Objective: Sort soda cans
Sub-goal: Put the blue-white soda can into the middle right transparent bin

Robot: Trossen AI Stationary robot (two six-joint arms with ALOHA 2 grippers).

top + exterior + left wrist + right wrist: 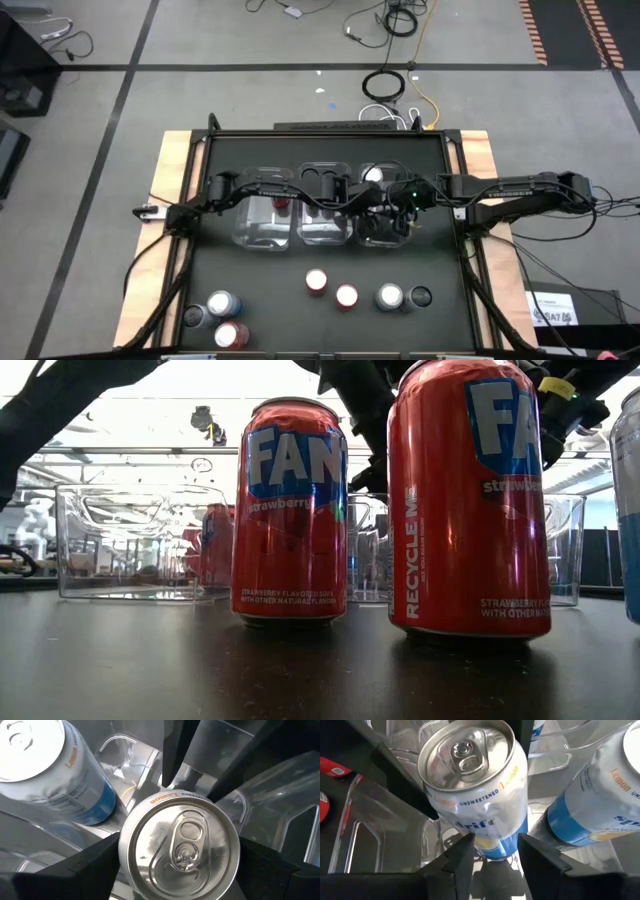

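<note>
My left gripper [180, 872] is shut on a silver-blue soda can [180, 847] above the clear right bin [385, 232]. In the high view both arms hide the can. My right gripper [495, 845] stands open, one finger on each side of the can's lower end [496, 847]. A second silver-blue can [600, 795] is in the same bin. A red can [282, 203] is in the left bin [255, 222]. On the near part of the table stand two red cans [316, 282] [346, 296], a silver one [389, 296] and a dark one [420, 296]. My left gripper pinches the can's upper wall [125, 865], just under the top rim, between its two fingers, one on each side. The fingers slant down from above. The can's silver top faces up; its lower end shows between my right fingers. My right gripper's fingertips [467, 845] flank the can's lower end; I cannot tell whether they touch it.
The middle bin [322, 218] stands between the other two. At the near left of the table are a silver-blue can [222, 303], a dark can [193, 316] and a red can [231, 335]. Wooden strips [172, 170] border the black tabletop.
</note>
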